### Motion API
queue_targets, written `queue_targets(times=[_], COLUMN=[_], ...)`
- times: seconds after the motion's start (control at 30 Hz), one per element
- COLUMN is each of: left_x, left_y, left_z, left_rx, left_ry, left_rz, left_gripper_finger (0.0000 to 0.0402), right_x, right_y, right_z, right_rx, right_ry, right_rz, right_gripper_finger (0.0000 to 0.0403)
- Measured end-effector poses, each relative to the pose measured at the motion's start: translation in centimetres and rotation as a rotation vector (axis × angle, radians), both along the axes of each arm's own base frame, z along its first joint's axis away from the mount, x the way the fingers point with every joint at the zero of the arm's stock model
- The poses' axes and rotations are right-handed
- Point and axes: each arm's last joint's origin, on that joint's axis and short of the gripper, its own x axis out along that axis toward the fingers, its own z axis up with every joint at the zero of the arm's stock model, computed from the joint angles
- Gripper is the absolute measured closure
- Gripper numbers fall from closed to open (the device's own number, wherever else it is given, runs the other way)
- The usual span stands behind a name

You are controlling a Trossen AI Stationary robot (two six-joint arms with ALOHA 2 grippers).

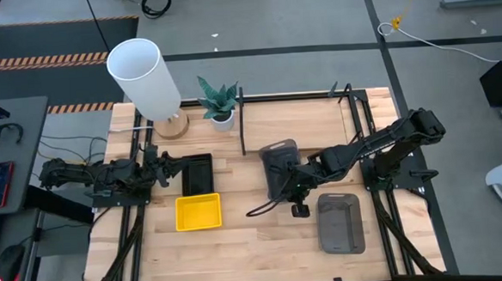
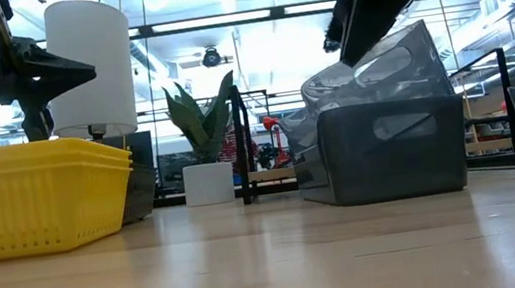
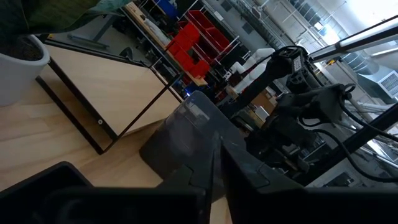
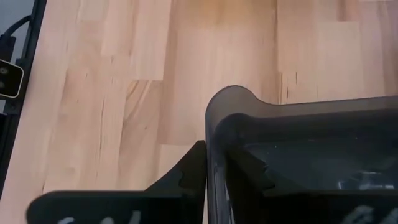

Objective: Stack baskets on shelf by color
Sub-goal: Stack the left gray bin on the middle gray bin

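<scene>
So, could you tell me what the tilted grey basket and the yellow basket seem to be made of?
The grey basket, gripped by the right gripper, looks like smoky translucent plastic: light passes through its glossy walls. The yellow basket looks like opaque moulded plastic with fine slotted sides.

Two dark, jointed arms with black cables; right gripper carries matte black fingers with serrated inner edges.
</scene>
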Motion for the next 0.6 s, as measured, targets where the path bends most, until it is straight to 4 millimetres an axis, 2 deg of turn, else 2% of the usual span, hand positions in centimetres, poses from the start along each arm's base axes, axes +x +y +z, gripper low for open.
queue_targets(times=[0.2, 0.3, 0.6], left_x=[0.0, 0.0, 0.0], left_y=[0.0, 0.0, 0.0], left_z=[-0.01, 0.0, 0.0], left_rx=[0.0, 0.0, 0.0], left_ry=[0.0, 0.0, 0.0], left_rz=[0.0, 0.0, 0.0], left_gripper_finger=[0.0367, 0.0372, 0.0366], right_x=[0.02, 0.02, 0.02], right_y=[-0.12, -0.1, -0.2], right_z=[0.0, 0.0, -0.03], right_rx=[-0.023, -0.026, -0.047], right_ry=[-0.006, -0.007, -0.007], right_rz=[0.033, 0.039, 0.021], right_gripper_finger=[0.039, 0.0394, 0.0301])
